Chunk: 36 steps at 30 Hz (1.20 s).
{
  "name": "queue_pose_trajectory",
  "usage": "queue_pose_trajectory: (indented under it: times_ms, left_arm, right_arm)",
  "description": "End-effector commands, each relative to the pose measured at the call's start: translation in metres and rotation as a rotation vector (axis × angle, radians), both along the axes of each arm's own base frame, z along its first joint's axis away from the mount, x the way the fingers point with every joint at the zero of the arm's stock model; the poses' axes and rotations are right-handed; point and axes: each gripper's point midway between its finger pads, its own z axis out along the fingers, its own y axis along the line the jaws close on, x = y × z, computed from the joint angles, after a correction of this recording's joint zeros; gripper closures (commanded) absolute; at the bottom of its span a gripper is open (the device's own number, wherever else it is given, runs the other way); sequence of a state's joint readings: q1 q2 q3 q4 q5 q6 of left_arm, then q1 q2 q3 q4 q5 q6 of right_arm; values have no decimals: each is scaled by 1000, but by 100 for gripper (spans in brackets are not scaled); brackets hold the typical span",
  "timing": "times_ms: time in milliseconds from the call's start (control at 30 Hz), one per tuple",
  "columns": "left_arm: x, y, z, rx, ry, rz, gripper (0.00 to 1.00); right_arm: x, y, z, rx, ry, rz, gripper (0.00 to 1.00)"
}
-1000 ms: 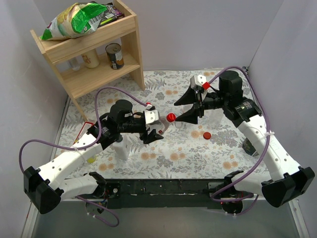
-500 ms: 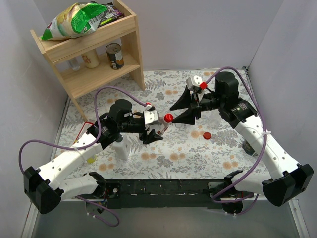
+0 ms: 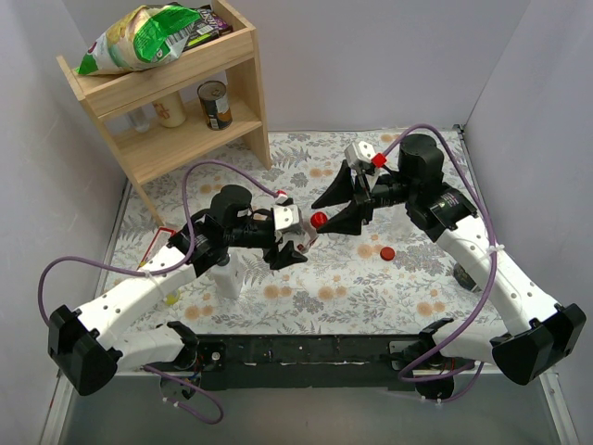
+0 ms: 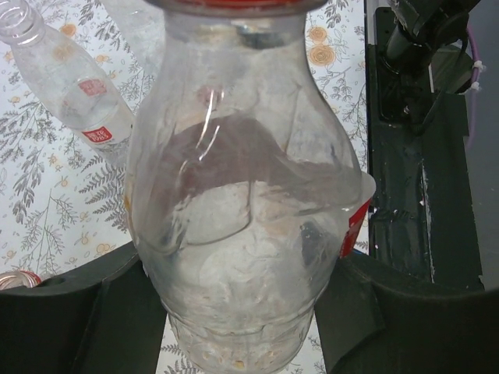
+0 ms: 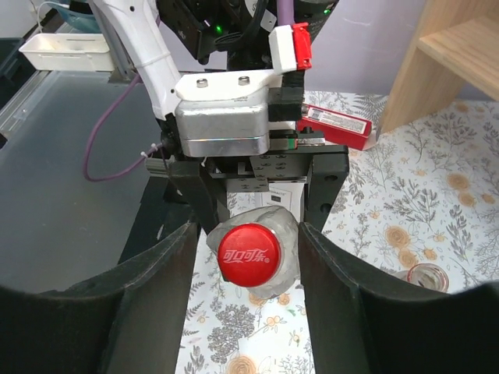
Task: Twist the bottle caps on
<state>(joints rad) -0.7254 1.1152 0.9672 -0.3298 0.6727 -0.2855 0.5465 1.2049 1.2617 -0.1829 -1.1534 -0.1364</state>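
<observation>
My right gripper (image 5: 248,227) stands open and empty, its fingers either side of the red cap (image 5: 249,254) without contact. The cap sits on the neck of the clear bottle (image 4: 242,234), which my left gripper (image 4: 238,327) clamps. The bottle's long axis is level, pointing into the right gripper.

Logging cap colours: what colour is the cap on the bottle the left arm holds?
Red cap with white lettering, clearest in the right wrist view.

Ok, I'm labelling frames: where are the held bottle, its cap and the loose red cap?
held bottle (image 4: 242,234), left wrist view, middle of clear body.
its cap (image 5: 249,255), right wrist view, centre of red top.
loose red cap (image 3: 387,251), top external view, its centre.
</observation>
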Motion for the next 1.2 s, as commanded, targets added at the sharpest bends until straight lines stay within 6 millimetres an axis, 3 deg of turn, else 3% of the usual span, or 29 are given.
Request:
queue_pose_trajectory:
  times_ms: [0,267,400,567,600,800,867,900,1000,1033,1100,1133,1167]
  left_arm:
    - [5,0,16,-40,-10,13,100]
    - [9,-1,20,-53,-14,28,100]
    - [14,-1,22,-60,-28,47,100]
    - [44,-3,34,-107,-49,239,100]
    - [58,-1,37,-108,-85,317,100]
    - [73,-2,40,-109,-132,392,100]
    - [71,-1,37,-105,-122,390,93]
    - [68,-1,36,-105,-119,384,76]
    - [56,1,31,-95,-113,333,60]
    - [52,1,29,-96,-107,316,41]
    - [49,4,21,-85,-93,321,20]
    - [50,7,19,-78,-94,335,2]
    - [50,8,16,-72,-91,341,2]
  right_arm:
    - [-1,1,13,37,-43,11,41]
    - [0,2,2,16,-10,12,53]
    - [13,4,-3,-1,-10,-66,69]
    - [37,5,-2,-41,-1,-206,80]
    - [43,5,-2,-48,3,-245,82]
    - [57,6,-3,-71,15,-300,85]
    - [57,6,-1,-72,-5,-297,86]
    - [56,4,-2,-82,-6,-297,87]
    - [57,-1,1,-86,-36,-289,90]
    - [57,-2,-3,-100,-21,-283,90]
    - [56,-5,-1,-103,-26,-273,92]
    - [53,-8,-4,-123,-32,-265,93]
    - [50,-9,-3,-130,-40,-251,94]
